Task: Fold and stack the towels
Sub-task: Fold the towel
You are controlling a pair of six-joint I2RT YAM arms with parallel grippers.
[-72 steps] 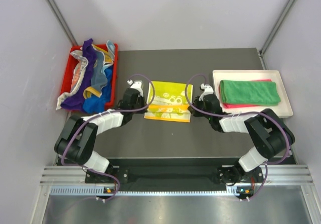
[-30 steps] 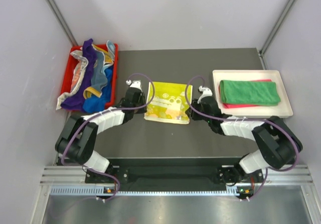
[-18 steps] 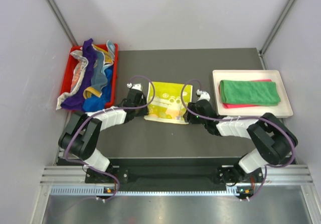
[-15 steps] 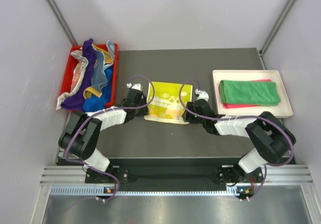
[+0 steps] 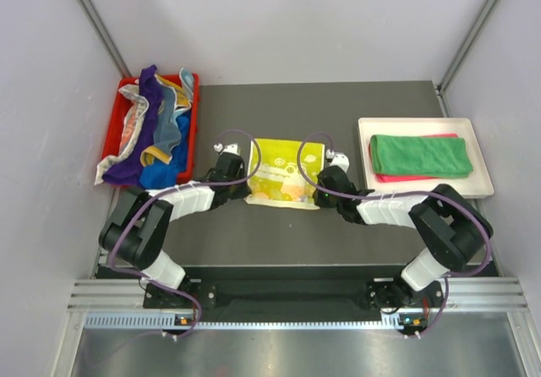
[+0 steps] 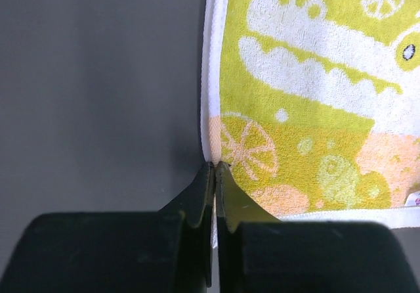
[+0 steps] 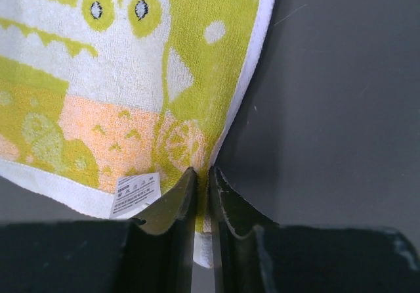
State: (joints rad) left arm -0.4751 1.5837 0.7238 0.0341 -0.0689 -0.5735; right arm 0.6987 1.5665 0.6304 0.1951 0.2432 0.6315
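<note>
Near corners pinched — ready for the fold.
The left gripper [image 6: 214, 168] and right gripper [image 7: 202, 175] are clamped on the yellow-green towel [image 5: 283, 172], flat on the surface [image 5: 338, 225] — lift both corners evenly, then carry them to the far edge.

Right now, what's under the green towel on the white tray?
A pink towel: only its edges peek out beneath the green towel. Whether anything lies below that is hidden.

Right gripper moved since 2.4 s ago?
Yes. Top view: the right gripper shifted slightly toward the near side, now shut on the yellow-green towel at its near-right corner.
</note>
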